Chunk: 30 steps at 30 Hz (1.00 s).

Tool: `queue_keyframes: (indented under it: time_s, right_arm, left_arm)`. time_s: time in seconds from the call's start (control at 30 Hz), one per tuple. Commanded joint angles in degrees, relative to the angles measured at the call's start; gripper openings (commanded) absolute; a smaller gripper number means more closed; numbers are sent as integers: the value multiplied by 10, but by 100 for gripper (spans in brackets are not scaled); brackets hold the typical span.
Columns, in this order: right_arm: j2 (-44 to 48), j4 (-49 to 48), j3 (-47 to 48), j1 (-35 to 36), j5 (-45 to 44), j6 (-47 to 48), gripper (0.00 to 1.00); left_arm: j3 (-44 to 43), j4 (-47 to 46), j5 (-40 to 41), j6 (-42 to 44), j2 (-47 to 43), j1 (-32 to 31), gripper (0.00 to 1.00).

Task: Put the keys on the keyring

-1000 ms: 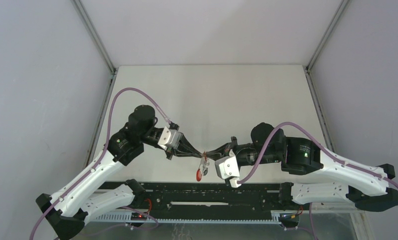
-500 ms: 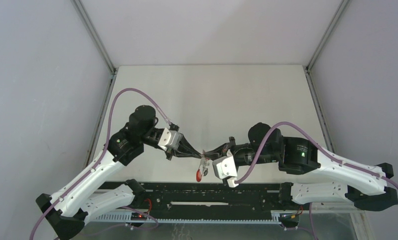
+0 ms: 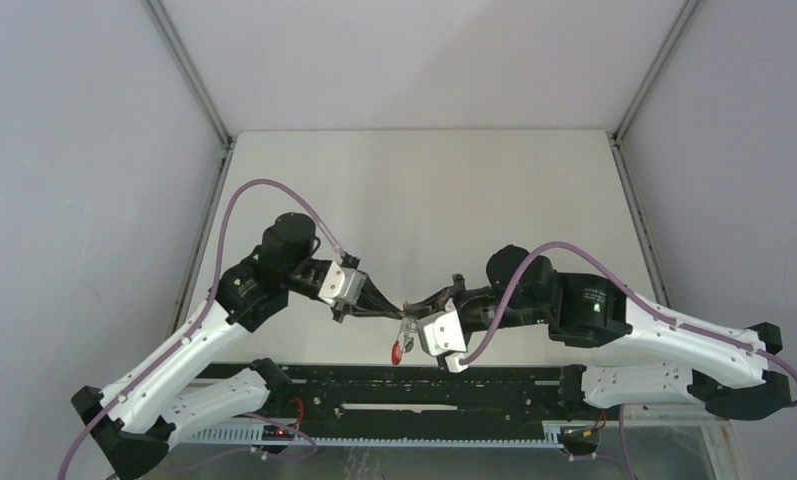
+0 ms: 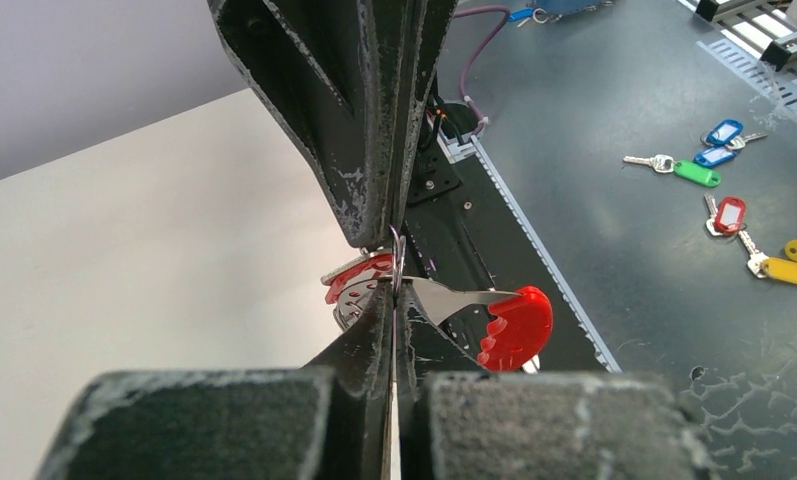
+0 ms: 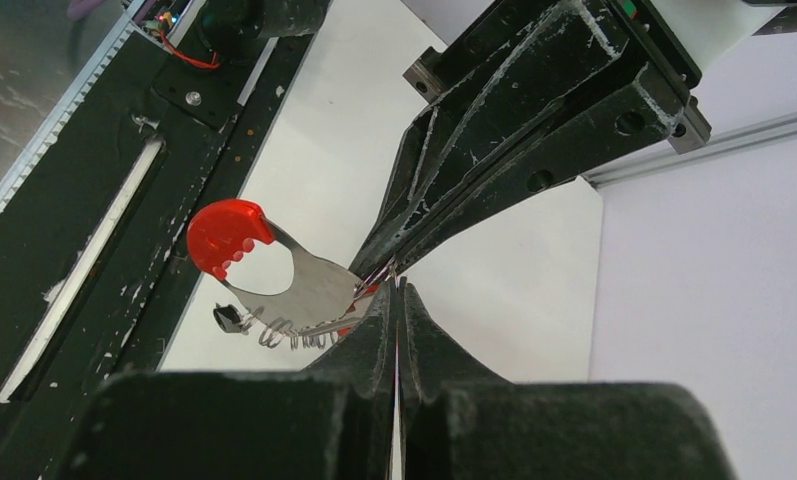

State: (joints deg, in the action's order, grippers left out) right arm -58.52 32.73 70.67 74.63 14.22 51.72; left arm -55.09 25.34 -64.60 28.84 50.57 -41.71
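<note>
L gripper (image 3: 392, 313) & R gripper (image 3: 420, 304) are met tip to tip above the table (image 3: 424, 200), near its front edge. Both finger pairs are pressed fully together, no gap seen. Keyring (image 3: 401, 344) is hung in the air right at the meeting pt, just below the tips. Its red arc is lowest, and the silver part w/ small wire loops sits up by the fingers. A thin wire ring (image 4: 398, 255) is seen betw. the two tips. A key (image 4: 358, 277) w/ red tag is seen just behind them, against the keyring. Which pair pinches the keyring & which the wire ring can't be told. Spare tagged keys (image 4: 719, 160) are seen on the dark floor, well apart.
</note>
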Motion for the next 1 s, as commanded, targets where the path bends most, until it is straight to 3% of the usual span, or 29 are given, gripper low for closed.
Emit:
queue_keyframes:
  time_s: [0.0,0.63,0.97]
  right_arm:
    - [-11,-24,35,6,-3,-17,0]
    - [-41,-24,43,5,-12,-55,0]
    - [-40,-33,43,3,28,-72,1]
  left_arm:
    - [-27,9,10,36,-2,-11,0]
    - [-44,17,21,52,1,-20,0]
    - [-59,10,12,62,5,-23,0]
